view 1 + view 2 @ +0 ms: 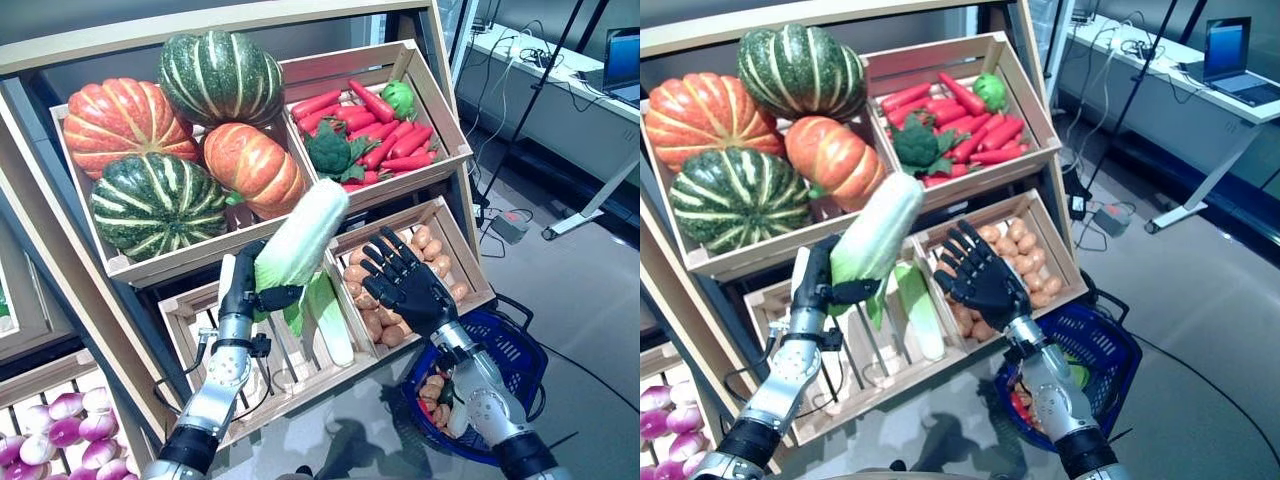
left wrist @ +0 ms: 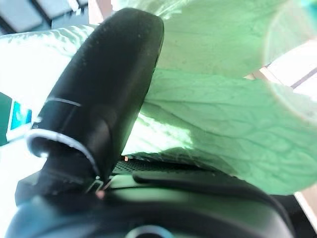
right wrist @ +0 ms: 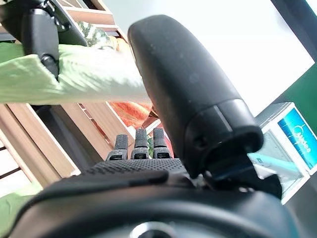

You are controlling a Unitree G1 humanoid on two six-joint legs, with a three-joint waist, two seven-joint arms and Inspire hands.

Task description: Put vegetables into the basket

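My left hand is shut on a long pale green napa cabbage and holds it up in front of the stand's lower crates, tilted with its white end up to the right. Its leaves press against the thumb in the left wrist view. My right hand is open with straight spread fingers, just right of the cabbage and apart from it, in front of the crate of potatoes, with the blue plastic basket on the floor under the forearm. The basket holds some orange and green vegetables. The cabbage also shows in the right wrist view.
The wooden stand with its crates fills the left and back. Another pale green cabbage lies in the lower slatted crate below my left hand. A white desk and a power strip are at the right, with grey floor between.
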